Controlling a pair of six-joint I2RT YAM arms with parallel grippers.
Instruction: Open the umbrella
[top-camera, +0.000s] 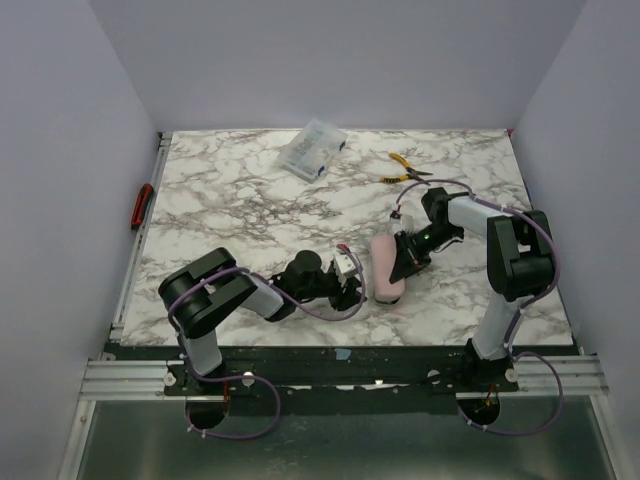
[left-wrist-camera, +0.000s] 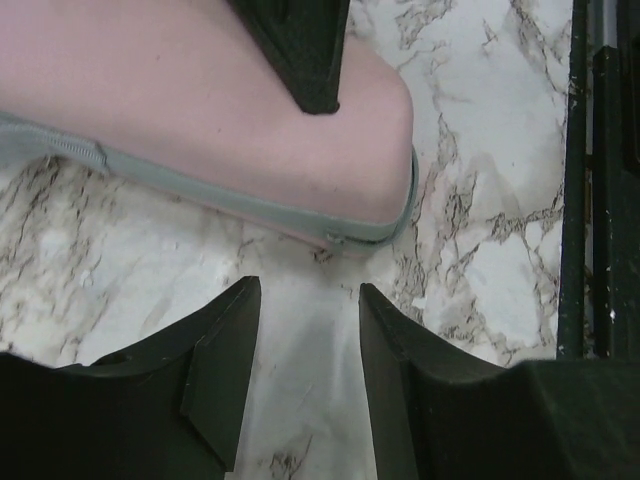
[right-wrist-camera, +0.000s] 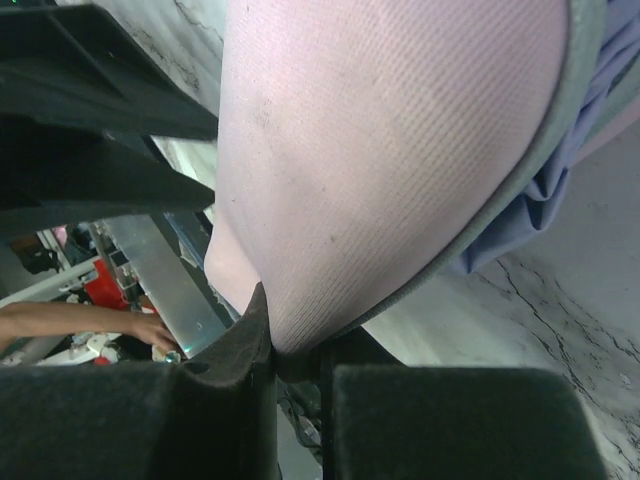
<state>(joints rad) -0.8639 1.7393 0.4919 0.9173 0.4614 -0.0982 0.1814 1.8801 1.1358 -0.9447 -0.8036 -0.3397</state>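
Pliers (top-camera: 405, 167) and plastic box (top-camera: 312, 149) lie well beyond umbrella (top-camera: 385, 268).

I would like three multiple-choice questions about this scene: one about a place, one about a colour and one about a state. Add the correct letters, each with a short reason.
1. Where on the table do the yellow-handled pliers lie?
A. In the near left corner
B. In the far right part
C. Hanging over the left edge

2. What colour is the zipper band along the pink case?
A. Grey
B. Red
C. Yellow

3. In what state is the left gripper?
A. Shut on the case
B. Out of view
C. Open, holding nothing

Answers:
1 B: the top view shows the pliers far back on the right.
2 A: the left wrist view shows a grey band along the case's edge.
3 C: its jaws stand apart with only bare marble between them, short of the case.
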